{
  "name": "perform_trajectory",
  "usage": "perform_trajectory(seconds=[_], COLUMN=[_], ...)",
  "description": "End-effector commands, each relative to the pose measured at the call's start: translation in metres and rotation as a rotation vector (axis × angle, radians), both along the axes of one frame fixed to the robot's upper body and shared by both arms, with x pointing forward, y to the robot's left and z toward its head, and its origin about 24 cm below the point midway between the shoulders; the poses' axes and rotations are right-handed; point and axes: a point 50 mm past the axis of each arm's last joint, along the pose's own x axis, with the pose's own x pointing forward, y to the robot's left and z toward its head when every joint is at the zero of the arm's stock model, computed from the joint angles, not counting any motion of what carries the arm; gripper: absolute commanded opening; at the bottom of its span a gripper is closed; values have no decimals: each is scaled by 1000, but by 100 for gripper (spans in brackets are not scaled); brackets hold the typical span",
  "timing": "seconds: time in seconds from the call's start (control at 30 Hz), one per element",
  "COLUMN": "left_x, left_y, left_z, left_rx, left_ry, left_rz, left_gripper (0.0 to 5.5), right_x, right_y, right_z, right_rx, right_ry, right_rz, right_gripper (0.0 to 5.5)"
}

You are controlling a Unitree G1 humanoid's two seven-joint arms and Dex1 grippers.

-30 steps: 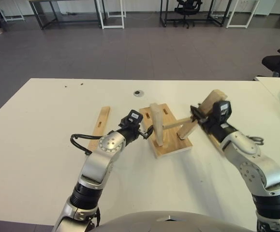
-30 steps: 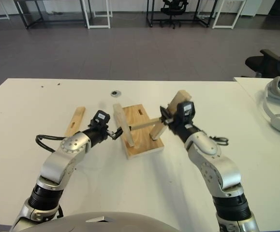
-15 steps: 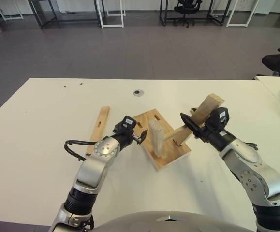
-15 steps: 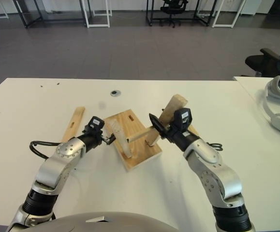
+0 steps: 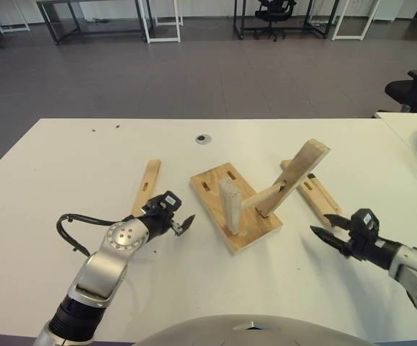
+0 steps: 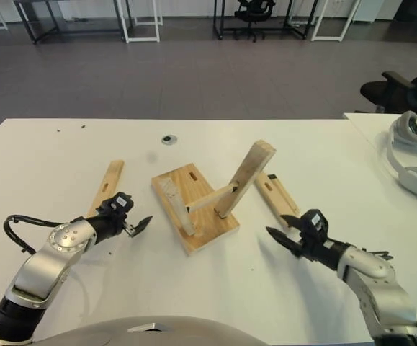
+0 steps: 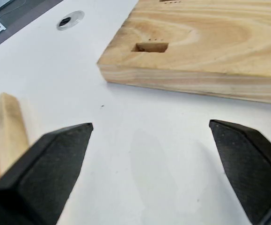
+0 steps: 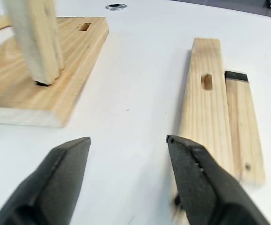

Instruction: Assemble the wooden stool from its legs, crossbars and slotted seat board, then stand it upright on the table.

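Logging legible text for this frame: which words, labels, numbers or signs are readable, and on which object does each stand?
Seat board, loose leg, table: bare surfaces, no text or signs.
Small pale patch on the housing behind the left gripper: too small to read.
Small pale mark on the housing behind the right gripper: too small to read.

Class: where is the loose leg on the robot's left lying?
In the left eye view, the loose leg lies flat on the table, left of the seat board and just beyond the open left gripper.
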Motion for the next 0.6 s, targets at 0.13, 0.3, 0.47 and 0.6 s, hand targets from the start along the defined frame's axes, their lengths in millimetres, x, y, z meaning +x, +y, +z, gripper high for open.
perform_trajectory(seconds=[0.13, 0.3, 0.47, 0.6], left_x=[28, 65, 61, 40], left_y=[-30, -38, -7, 17], left_z=[-31, -35, -19, 44], left_rx=[60, -4, 45, -149], left_ry=[36, -12, -113, -344], left_rz=[-142, -48, 36, 291], left_gripper=[459, 459, 459, 459], right_x=[25, 47, 46, 17], right_y=[53, 89, 70, 62], right_z=[-47, -51, -34, 27], right_rx=[-81, -67, -136, 82], right_ry=[56, -24, -179, -385], right_rz=[305, 265, 19, -339], right_gripper=[302, 302, 302, 302])
